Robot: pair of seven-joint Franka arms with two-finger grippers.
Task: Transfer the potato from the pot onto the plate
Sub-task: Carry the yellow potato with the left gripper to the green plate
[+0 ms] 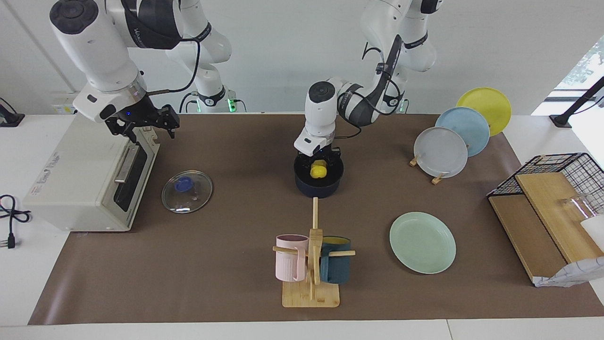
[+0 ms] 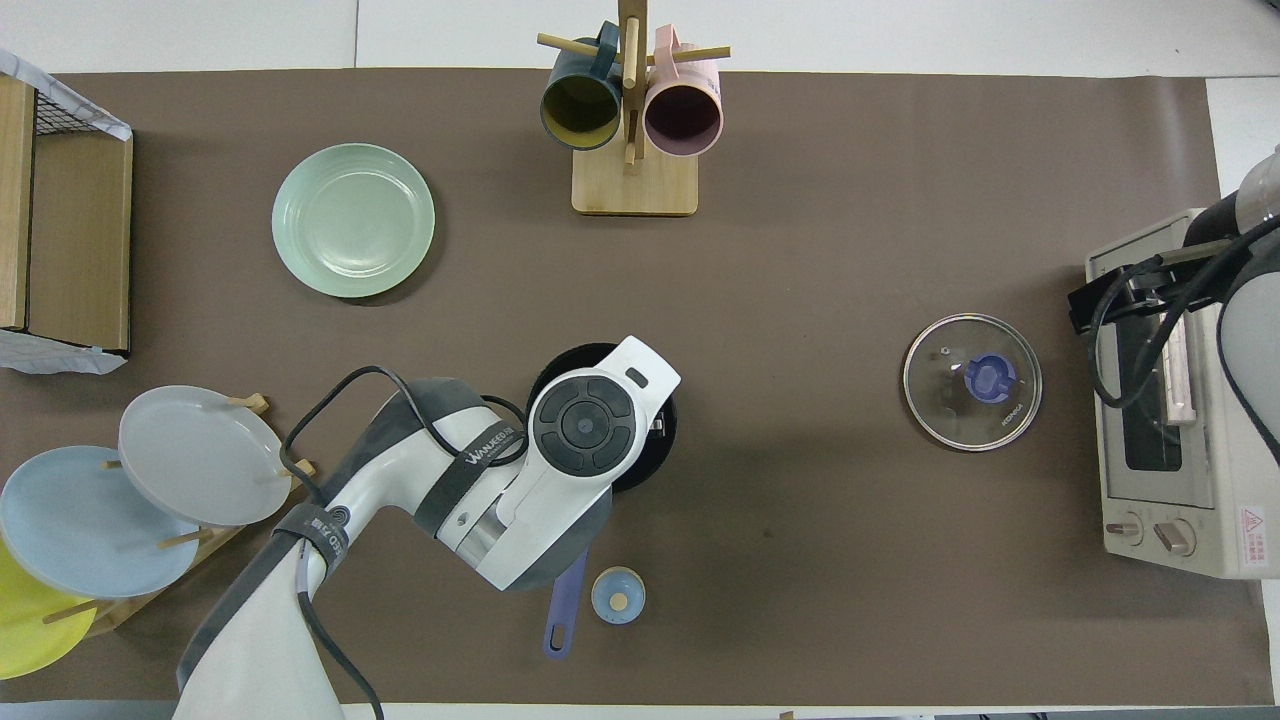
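One potato [image 1: 319,169], one pot [image 1: 319,188], four plates [image 1: 422,242].

In the overhead view the left arm covered most of the pot [image 2: 640,465] and hid the potato entirely. The left tool [image 1: 319,165] sat down in the pot, seemingly closed around the potato [image 1: 319,170], though its fingers were too small to tell. The yellow plate [image 2: 25,630] was cut off by the picture's edge.

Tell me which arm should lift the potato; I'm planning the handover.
Left. Its tool is already down in the pot at the potato, and the plate lies toward its end. The right tool waits over the oven.
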